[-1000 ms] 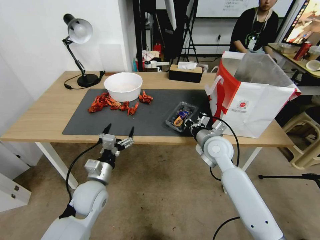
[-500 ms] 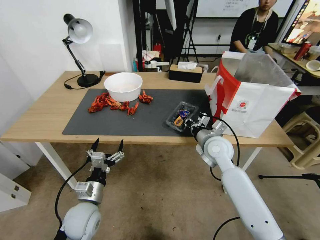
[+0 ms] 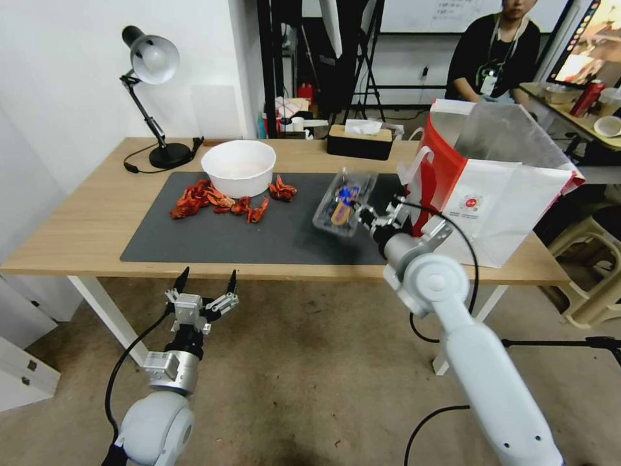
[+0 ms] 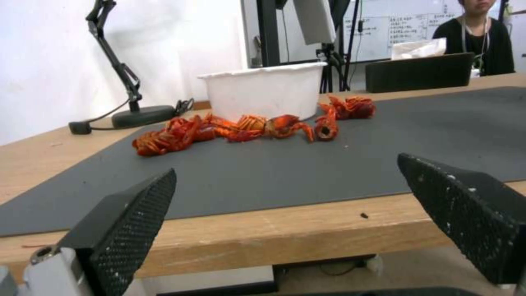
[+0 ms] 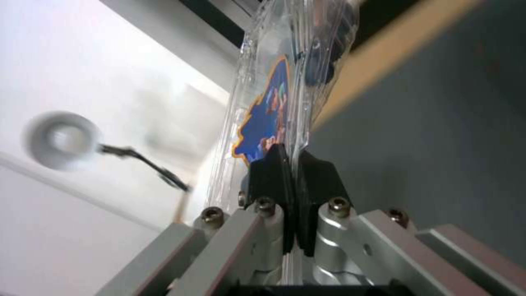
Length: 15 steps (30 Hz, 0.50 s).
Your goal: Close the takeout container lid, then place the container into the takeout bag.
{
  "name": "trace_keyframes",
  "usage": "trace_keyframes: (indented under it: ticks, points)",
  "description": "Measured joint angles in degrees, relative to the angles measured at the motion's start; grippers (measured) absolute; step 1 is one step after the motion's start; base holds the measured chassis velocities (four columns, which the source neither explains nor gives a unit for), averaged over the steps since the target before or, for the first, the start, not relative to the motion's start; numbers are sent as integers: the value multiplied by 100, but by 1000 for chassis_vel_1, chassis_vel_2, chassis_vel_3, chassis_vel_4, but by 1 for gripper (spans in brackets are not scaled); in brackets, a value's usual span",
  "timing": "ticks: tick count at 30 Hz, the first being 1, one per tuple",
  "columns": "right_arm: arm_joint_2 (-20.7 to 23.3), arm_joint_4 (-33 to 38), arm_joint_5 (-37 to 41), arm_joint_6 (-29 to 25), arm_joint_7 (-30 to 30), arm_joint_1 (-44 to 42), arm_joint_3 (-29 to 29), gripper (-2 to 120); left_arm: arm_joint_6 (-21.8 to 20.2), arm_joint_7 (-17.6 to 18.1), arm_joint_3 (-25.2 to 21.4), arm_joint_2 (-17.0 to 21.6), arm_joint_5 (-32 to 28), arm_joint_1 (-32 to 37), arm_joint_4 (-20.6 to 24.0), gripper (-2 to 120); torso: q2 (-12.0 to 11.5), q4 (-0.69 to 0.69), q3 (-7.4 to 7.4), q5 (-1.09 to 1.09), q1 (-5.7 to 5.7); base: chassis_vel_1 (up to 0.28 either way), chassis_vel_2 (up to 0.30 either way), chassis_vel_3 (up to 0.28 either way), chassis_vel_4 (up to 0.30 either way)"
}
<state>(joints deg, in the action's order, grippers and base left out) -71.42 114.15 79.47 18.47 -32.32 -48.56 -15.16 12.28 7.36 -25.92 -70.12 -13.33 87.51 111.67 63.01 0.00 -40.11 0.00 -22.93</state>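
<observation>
Above a dark mat (image 3: 259, 226) on a wooden table (image 3: 84, 226), right hand (image 3: 363, 217) gripping takeout container (image 3: 341, 202), left hand (image 3: 202, 286) open in front of table edge.

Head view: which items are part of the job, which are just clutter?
Job:
- container, lid shut, lifted off the mat in the right gripper
- bag, standing open to the right
- left gripper, open, parked in front of the table edge

Clutter:
- bowl
- crayfish
- lamp
- tissue box
- mat

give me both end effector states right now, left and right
Left end effector: open, holding nothing, in front of the table's edge.
Right end effector: shut on the edge of the takeout container, held tilted above the mat.
</observation>
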Motion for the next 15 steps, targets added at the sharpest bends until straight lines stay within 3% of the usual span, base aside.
trace_keyframes:
  ticks: [8,15]
  points:
    - [467,590,300,-55,-453,930,-647,0,2,5,-64,-1,1,40,-2,100,1,0,1,0,1,0,0,0,0]
    - [668,444,271,-95,-756,1369,-1106,0,6,6,-62,-26,15,59,15,100,1,0,1,1,1,0,0,0,0]
